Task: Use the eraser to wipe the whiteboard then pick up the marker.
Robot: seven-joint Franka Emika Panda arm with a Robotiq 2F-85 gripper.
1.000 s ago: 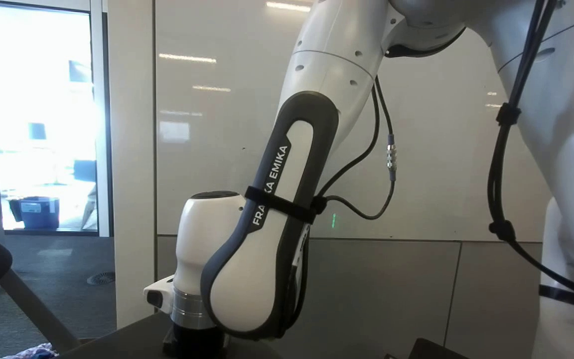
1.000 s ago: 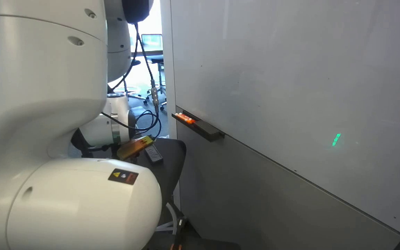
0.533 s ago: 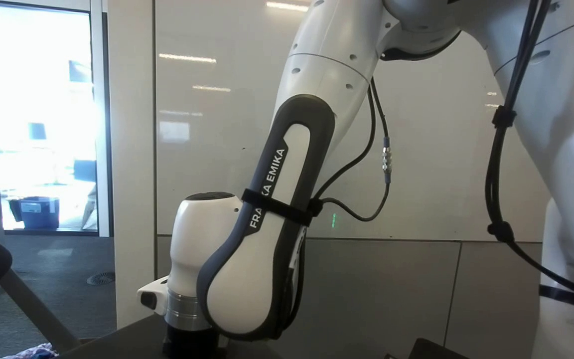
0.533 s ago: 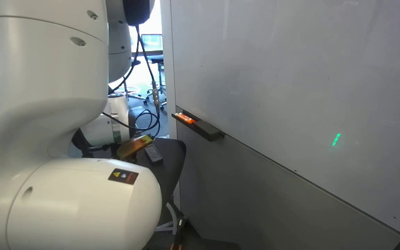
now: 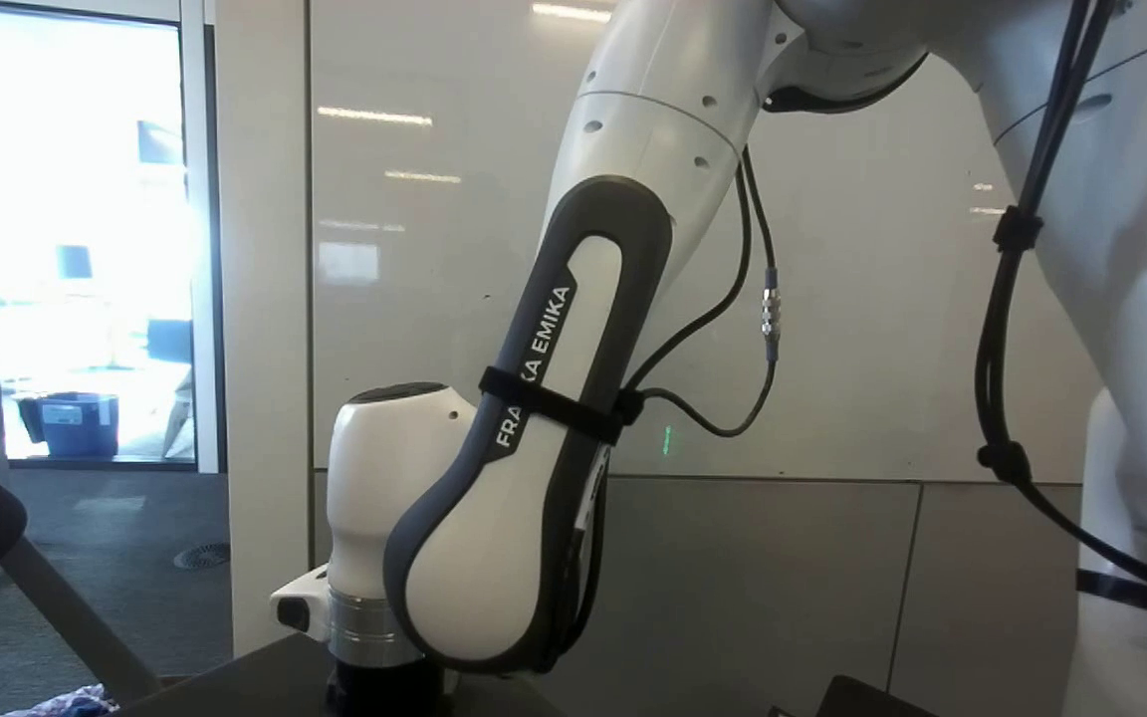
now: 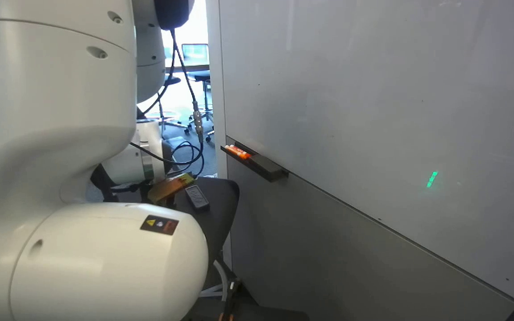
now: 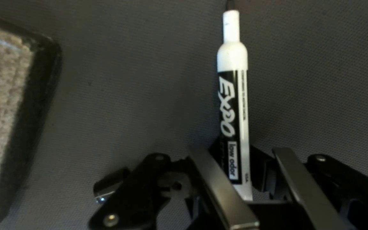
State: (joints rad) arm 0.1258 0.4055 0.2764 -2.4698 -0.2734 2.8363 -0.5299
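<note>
Wrist view: marker lies on the dark woven table, lower end btwn the fingers of the tool; looks slim & white, black EXPO label, rounded shoulder, thin white neck, dark tip at top edge of view. Tool's fingers stand apart, 1 each side of the barrel; can't tell if they grip it or just straddle it. Count here: 1 marker, 1 eraser (corner only, dark sides, speckled tan face, well apart from marker), 1 small dark shiny cylinder just beside the tool.

In an exterior view, arm bends down toward the table; tool's dark lower part is cut off by bottom edge, finger state unreadable, marker & eraser out of sight. Behind, whiteboard: pale grey, glossy, w/ 1 short green mark nr its lower edge.

In an exterior view, whiteboard runs at a slant, 1 green mark likewise. Only here: ledge carrying 1 dark block & orange sticks w/ white ends, too small to count. Also here 1 eraser in near-full view on the table, nr an amber part by the arm; tool's fingers & marker can't be made out
</note>
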